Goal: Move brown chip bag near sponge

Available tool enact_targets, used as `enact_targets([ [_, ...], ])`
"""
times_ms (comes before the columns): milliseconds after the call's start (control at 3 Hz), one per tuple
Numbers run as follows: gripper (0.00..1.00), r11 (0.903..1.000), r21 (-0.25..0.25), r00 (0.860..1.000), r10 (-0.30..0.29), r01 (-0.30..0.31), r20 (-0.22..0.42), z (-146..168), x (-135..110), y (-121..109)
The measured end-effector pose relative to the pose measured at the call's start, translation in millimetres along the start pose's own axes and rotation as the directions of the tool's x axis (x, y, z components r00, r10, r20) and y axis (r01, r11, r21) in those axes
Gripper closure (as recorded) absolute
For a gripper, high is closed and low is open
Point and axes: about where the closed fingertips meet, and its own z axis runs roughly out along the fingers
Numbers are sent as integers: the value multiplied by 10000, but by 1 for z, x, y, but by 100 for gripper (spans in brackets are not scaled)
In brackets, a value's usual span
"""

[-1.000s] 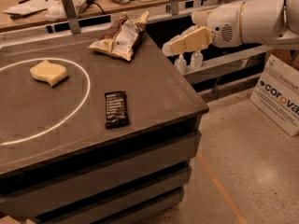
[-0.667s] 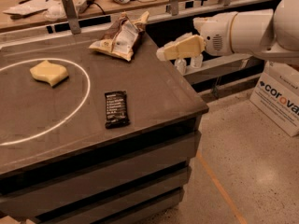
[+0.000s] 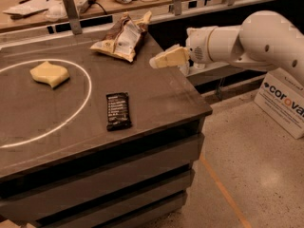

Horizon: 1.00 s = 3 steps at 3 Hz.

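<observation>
Since a second earlier, the pale yellow gripper (image 3: 160, 60) on the white arm had slid leftward, coming in over the right edge of the dark grey table (image 3: 166, 99); nothing on the table had shifted. At the left, the pale yellow wavy-edged sponge (image 3: 49, 73) lay inside a painted white circle (image 3: 88, 99); the flat black rectangular bar wrapper (image 3: 118, 110) lay just outside it; the crumpled brown-and-tan foil chip bag (image 3: 124, 38) sat at the back edge, well apart from the sponge. The gripper hovered just right of the bag, holding nothing; whether it was spread or pressed together I could not tell. A low, sideways approach would likely shove the light bag along the back edge; slick, crumpled foil could slip from a shallow pinch. Count: one sponge; one bar wrapper; one chip bag; one gripper.
</observation>
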Motion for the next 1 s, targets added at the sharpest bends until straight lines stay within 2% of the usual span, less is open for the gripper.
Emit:
enact_targets([
  [333, 0, 9999, 50, 9998, -157, 158, -155, 39, 18, -15],
  [667, 0, 9995, -46, 9995, -299, 298, -99, 81, 24, -26],
  [1000, 0, 9989, -128, 9990, -446, 447, 28, 117, 19, -34],
])
